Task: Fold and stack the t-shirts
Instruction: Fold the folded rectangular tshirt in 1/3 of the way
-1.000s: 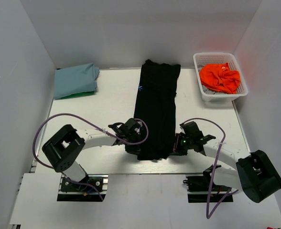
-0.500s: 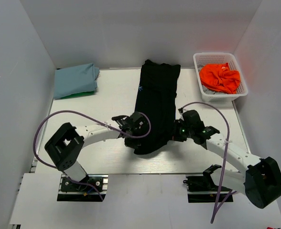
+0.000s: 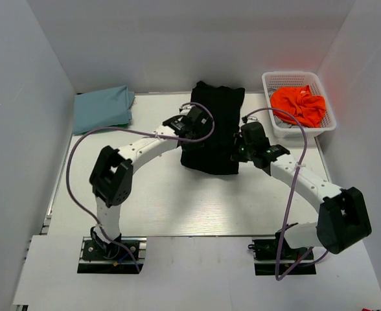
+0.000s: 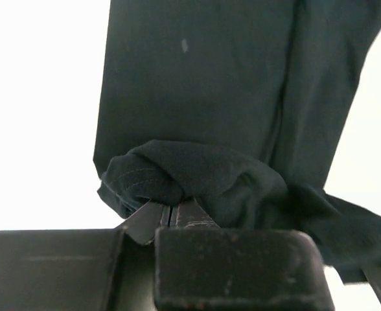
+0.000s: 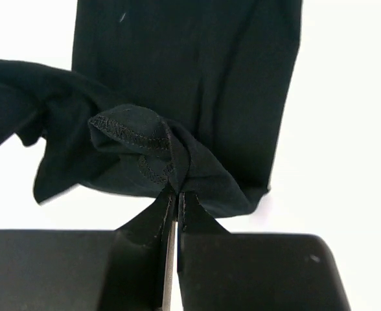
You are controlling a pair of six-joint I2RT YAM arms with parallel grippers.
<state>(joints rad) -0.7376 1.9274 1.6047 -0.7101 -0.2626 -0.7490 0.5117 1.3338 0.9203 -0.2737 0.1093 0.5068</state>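
White walls (image 3: 177, 39) boxed a pale worktop (image 3: 177, 207). At 12 o'clock lay the black tee (image 3: 223, 110), doubled over. The left end effector (image 4: 171, 208) and right end effector (image 5: 175, 194) each pinched its bunched hem.

The left arm (image 3: 142, 149) and right arm (image 3: 307, 184) match: white links, bulky black joint housings, a thin purple cable (image 3: 67, 173) looping along each. Black brackets (image 3: 129, 249) anchor them. The right gripper (image 5: 175, 193) has flat matte-black fingers (image 5: 148, 223).

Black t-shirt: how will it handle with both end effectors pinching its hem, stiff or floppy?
Probably floppy: the black t-shirt bunches into folds where the left end effector and right end effector pinch it. Likely light: two small pinches seem enough to lift its hem.
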